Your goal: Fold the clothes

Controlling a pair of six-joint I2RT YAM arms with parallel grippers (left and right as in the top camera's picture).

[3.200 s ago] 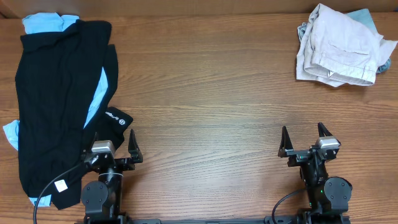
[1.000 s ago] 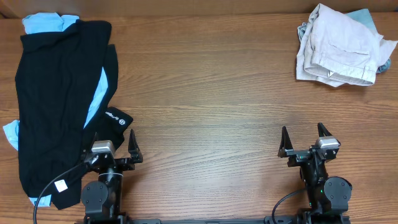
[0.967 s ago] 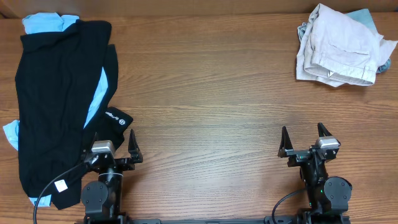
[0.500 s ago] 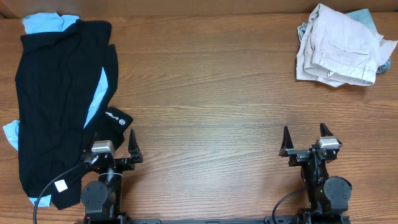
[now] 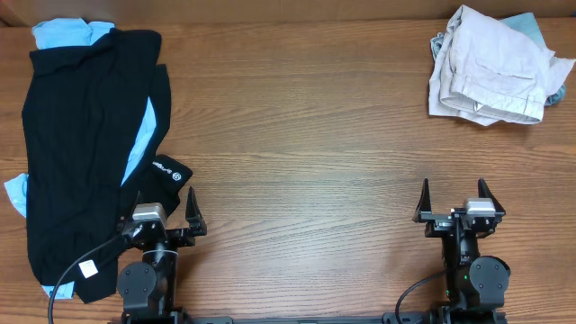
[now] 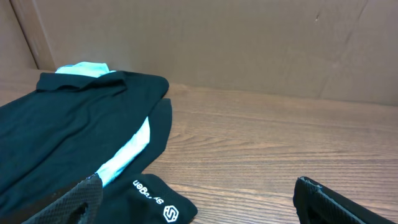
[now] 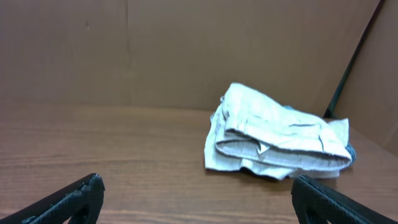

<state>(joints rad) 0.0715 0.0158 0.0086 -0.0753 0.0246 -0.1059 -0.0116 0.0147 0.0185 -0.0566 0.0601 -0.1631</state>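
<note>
The black tee [image 5: 81, 153] lies along the left edge of the table [image 5: 306, 135], its long axis running from the far edge back toward my base. A blue tee [image 5: 63, 33] peeks out under it at the far end and down the right side. A white tag [image 5: 88, 268] sits near the tee's near hem, too small to read. The logo garment [image 5: 171, 169] pokes out at the tee's right edge. It carries a white round emblem and a short word in white that I cannot make out.

My left gripper [image 5: 165, 205] stands spread wide and holds nothing. It sits just behind the logo garment, with the tee's near hem just to its left. I judge this arm should reach first, forward and leftward.

My right gripper [image 5: 454, 191] is also spread and empty, well apart from the clothes. Far ahead of it, in the right corner, rests a beige pile [image 5: 490, 67] with no writing I can see.
</note>
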